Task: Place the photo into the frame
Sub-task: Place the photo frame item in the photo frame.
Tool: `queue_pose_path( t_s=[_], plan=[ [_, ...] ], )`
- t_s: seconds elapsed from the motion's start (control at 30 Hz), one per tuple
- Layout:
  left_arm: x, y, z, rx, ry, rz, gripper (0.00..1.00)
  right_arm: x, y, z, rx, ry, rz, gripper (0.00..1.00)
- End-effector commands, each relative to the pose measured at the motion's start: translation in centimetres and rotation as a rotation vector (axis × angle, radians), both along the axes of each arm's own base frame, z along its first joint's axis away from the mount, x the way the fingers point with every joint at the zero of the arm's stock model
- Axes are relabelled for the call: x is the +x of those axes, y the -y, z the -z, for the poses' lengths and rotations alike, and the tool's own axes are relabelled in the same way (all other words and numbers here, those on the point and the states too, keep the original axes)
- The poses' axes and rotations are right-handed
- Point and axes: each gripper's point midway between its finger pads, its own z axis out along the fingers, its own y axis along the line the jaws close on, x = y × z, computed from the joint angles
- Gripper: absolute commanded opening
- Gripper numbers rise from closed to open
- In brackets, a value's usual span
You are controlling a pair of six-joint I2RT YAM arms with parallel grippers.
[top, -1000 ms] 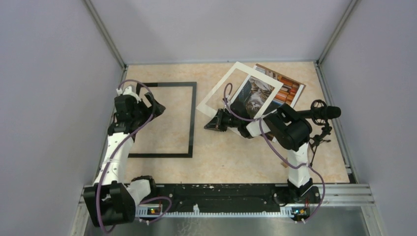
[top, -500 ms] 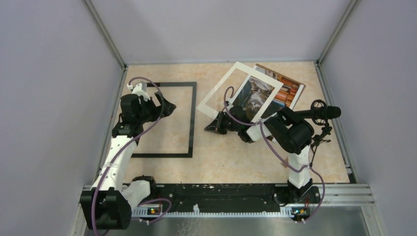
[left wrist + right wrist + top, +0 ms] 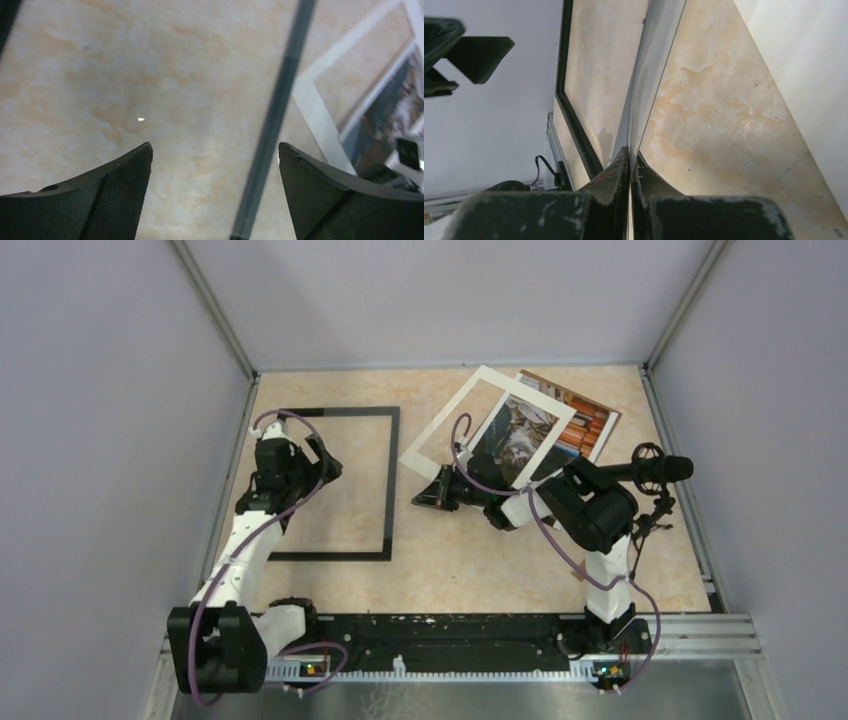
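Note:
The frame [image 3: 391, 480], a thin black rectangle, lies flat on the left half of the table. My left gripper [image 3: 327, 466] hovers open over its inside; the left wrist view shows the frame's right border [image 3: 272, 125] running between the spread fingers of that gripper [image 3: 215, 150]. The photo [image 3: 580, 425] lies at the back right, partly under a white cardboard mat [image 3: 440, 435]. My right gripper [image 3: 424, 497] is shut on the mat's near edge. In the right wrist view the thin white mat [image 3: 655, 65] runs edge-on out of the closed gripper [image 3: 630, 156].
A black microphone [image 3: 662, 468] on a stand sits beside the right arm. Grey walls enclose the table on three sides, and a metal rail [image 3: 480, 632] with the arm bases runs along the near edge.
My left gripper swung right over the frame's inside, then drew back a little and turned; it stays open. The right gripper edged slightly left, still shut on the mat.

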Motion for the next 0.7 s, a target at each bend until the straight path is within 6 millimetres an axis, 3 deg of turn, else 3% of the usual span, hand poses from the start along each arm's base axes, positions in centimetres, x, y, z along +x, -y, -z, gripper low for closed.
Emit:
queue_pose_path(
  t_s=[0.0,0.23,0.37,0.5,0.67],
  plan=[
    [1.7,-5.5,1.2,0.084,-0.049,-0.297,0.98,0.3,-1.1,-2.1,0.025,0.135,-0.081,0.0],
    [5.3,-14.0,0.6,0.206,-0.052,-0.437,0.97,1.0,-0.2,-0.7,-0.027,0.151,-0.104,0.0],
    [5.9,-19.0,2.4,0.241,-0.099,-0.487,0.97,0.4,-0.9,-0.9,0.042,0.128,-0.14,0.0],
    [6.5,-20.7,4.5,0.133,-0.122,-0.495,0.97,0.1,-0.6,-1.0,0.042,0.137,-0.134,0.0],
    [7.8,-19.4,7.6,-0.005,-0.168,-0.351,0.98,0.2,-0.7,-1.3,0.046,0.146,-0.137,0.0]
  ],
)
